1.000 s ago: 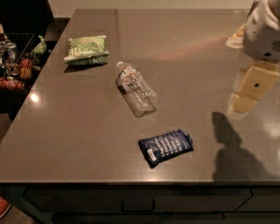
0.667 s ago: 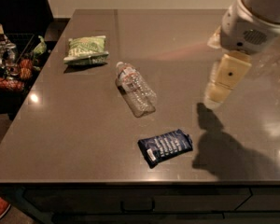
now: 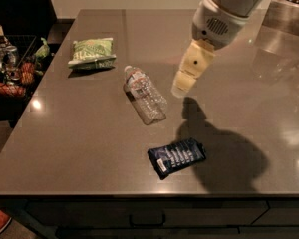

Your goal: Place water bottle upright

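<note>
The water bottle (image 3: 144, 94) lies on its side near the middle of the grey table (image 3: 79, 133), cap toward the far left, base toward the front right. It is clear and ribbed, with a white cap and a thin label band near the neck. My gripper (image 3: 181, 88) hangs above the table just right of the bottle, pointing down and left, a short gap from the bottle's body. It holds nothing.
A green chip bag (image 3: 91, 52) lies at the back left. A dark blue snack packet (image 3: 177, 156) lies in front of the bottle near the table's front edge. A wire basket with snacks (image 3: 10, 66) stands off the left edge. A container (image 3: 289, 9) is at the back right.
My arm has swung left across the table, from its right side to just beside the bottle. The bottle and both packets have not moved.
</note>
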